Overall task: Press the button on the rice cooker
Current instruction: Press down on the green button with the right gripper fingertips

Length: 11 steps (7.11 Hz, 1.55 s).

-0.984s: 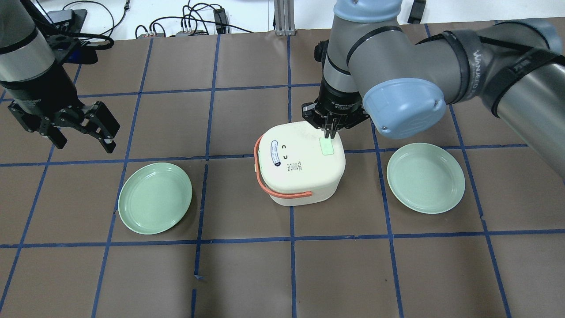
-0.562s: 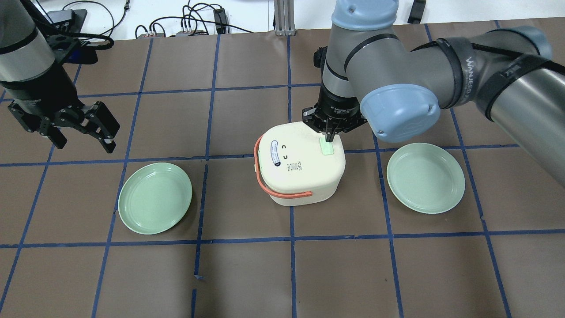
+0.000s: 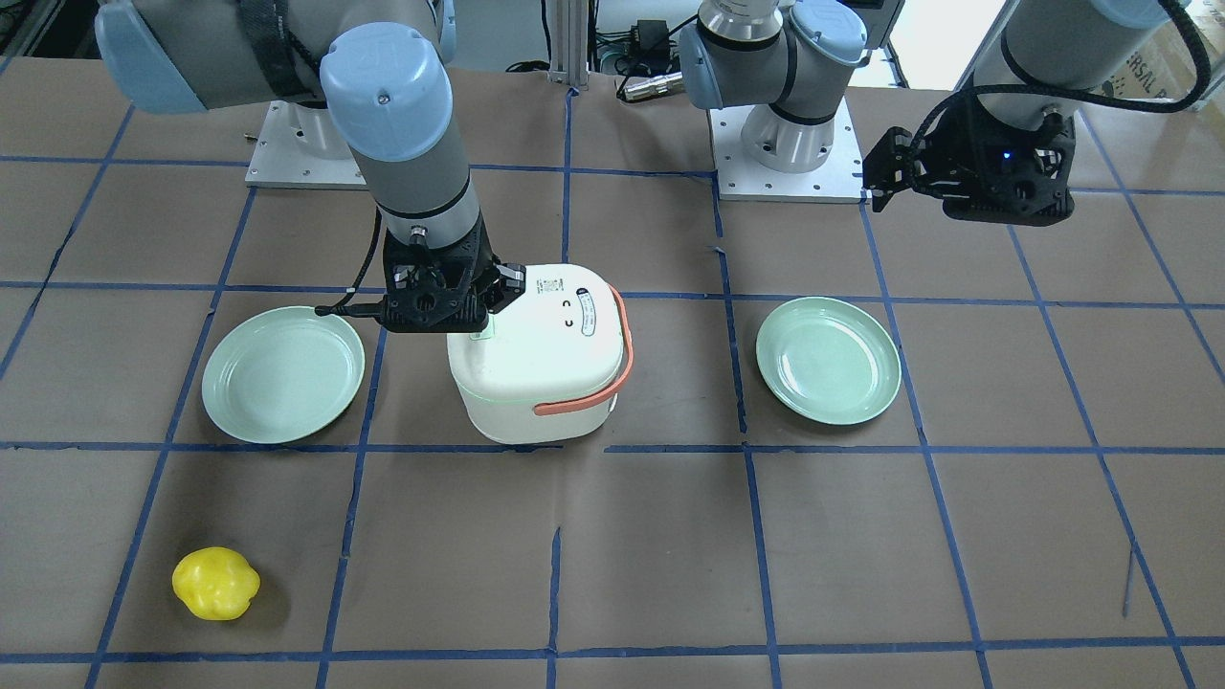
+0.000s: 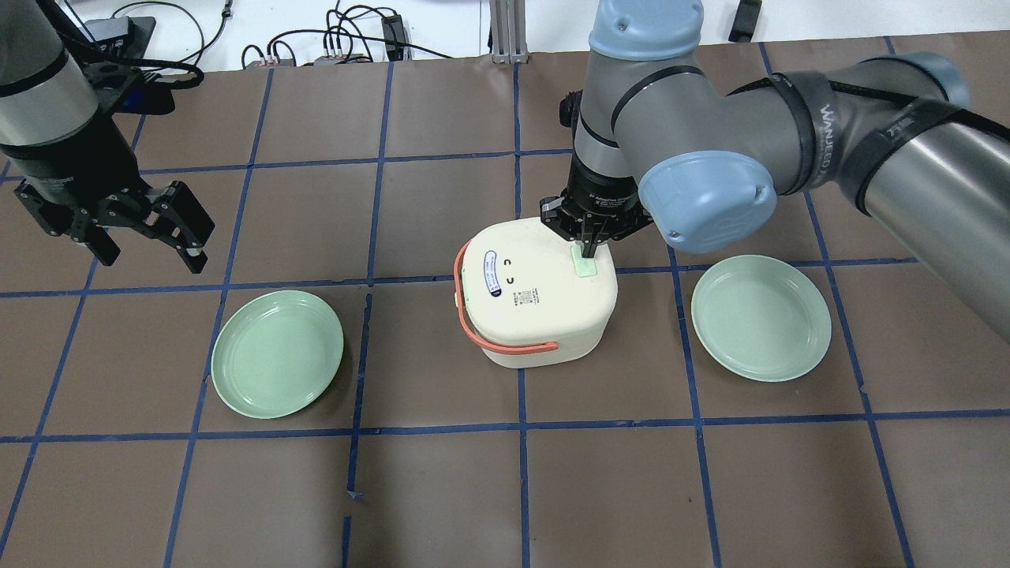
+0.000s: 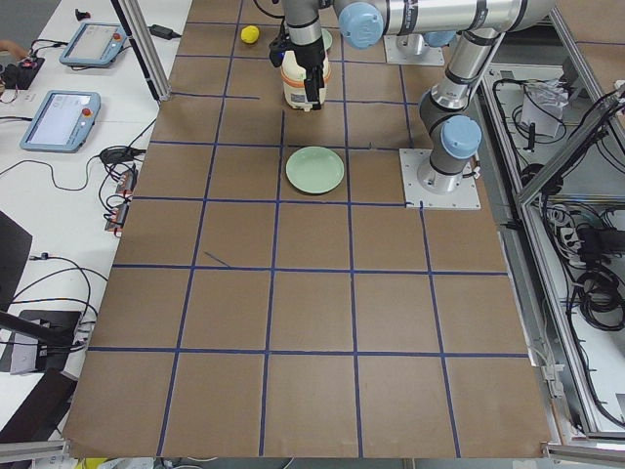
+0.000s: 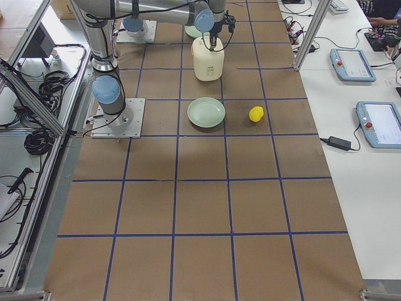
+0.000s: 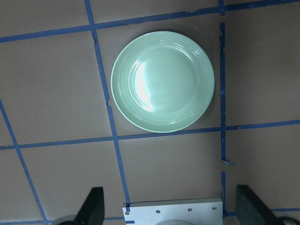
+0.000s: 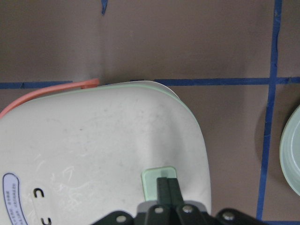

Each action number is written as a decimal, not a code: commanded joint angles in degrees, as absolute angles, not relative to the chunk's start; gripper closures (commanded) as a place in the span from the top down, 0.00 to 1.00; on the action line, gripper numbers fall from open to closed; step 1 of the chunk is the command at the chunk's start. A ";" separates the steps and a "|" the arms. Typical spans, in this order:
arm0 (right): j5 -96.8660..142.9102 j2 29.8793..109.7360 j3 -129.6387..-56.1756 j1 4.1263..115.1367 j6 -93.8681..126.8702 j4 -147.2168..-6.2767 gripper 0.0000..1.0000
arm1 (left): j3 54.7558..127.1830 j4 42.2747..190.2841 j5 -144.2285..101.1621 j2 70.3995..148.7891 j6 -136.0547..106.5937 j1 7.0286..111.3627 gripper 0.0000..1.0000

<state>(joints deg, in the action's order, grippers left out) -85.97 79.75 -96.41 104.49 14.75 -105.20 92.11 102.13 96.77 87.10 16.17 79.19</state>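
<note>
Now my right gripper (image 8: 167, 180), fingers together, sits on the button (image 8: 151, 180); next needs a straight downward push.

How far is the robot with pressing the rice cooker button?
Done: the shut right gripper is over the rice cooker. In hand: its tips meet the green button. Left: a full press, which I cannot confirm, then withdrawal. The left gripper hangs open.

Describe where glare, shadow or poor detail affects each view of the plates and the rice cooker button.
Left wrist view: a white glare streak crosses the left plate. Right wrist view: the shut right gripper hides part of the button. Exterior left view: the rice cooker is too small for detail.
</note>
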 commanded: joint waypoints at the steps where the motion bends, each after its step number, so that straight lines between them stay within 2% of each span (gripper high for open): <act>1: -85.96 79.54 -96.42 104.59 14.94 -105.21 0.11 | 92.11 102.13 96.77 87.10 16.17 79.19 1.00; 9: -86.31 79.19 -96.42 104.68 15.12 -105.12 0.12 | 92.11 102.13 96.77 87.10 16.17 79.19 1.00; 10: -86.48 79.80 -95.20 104.85 15.29 -104.33 0.18 | 92.11 102.13 96.77 87.10 16.17 79.19 1.00; 11: -86.66 79.98 -92.40 104.85 15.47 -102.59 0.40 | 92.11 102.13 96.77 87.10 16.17 79.19 1.00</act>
<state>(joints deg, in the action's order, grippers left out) -86.43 79.63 -95.02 104.79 15.26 -104.18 92.11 102.13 96.77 87.08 16.17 79.19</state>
